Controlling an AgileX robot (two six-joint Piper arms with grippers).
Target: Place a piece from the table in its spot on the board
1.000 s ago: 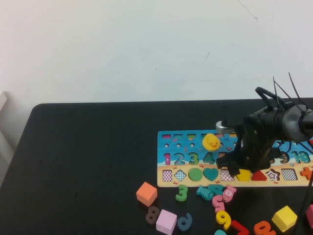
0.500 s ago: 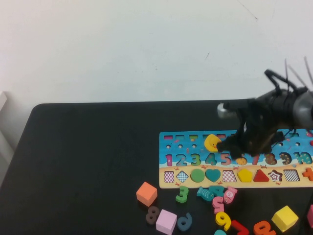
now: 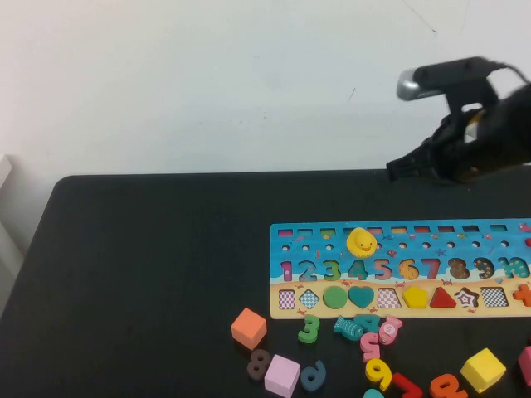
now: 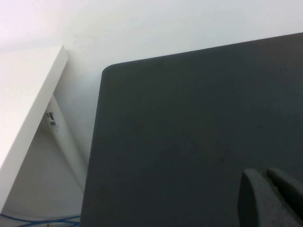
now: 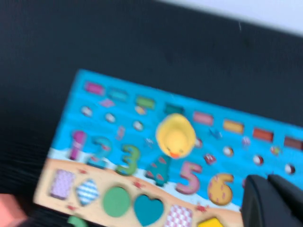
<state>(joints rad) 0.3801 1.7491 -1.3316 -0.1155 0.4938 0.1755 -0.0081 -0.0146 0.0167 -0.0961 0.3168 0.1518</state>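
The small flat yellow pentagon piece (image 3: pixel 415 296) sat in its slot on the tan lower strip of the long rectangular puzzle board (image 3: pixel 498 238), between a checkered square slot and a red triangle. The right gripper (image 3: pixel 397 171) hung high above the board's far edge, over the back of the black matte table (image 3: pixel 158 265), empty; its dark fingertips (image 5: pixel 274 201) lay side by side with no visible gap and nothing between them. From the right wrist camera, the yellow rubber duck (image 5: pixel 175 135) rested on the blue number strip, between the 4 and the 5. The left gripper (image 4: pixel 272 198) hovered over a bare corner of the table, its two grey fingertips close together and holding nothing. In front of the board lay an orange cube (image 3: pixel 248 327), a pink cube (image 3: pixel 282 375), a yellow cube (image 3: pixel 482 369) and scattered loose numbers, a green 3 (image 3: pixel 309 327) among them.
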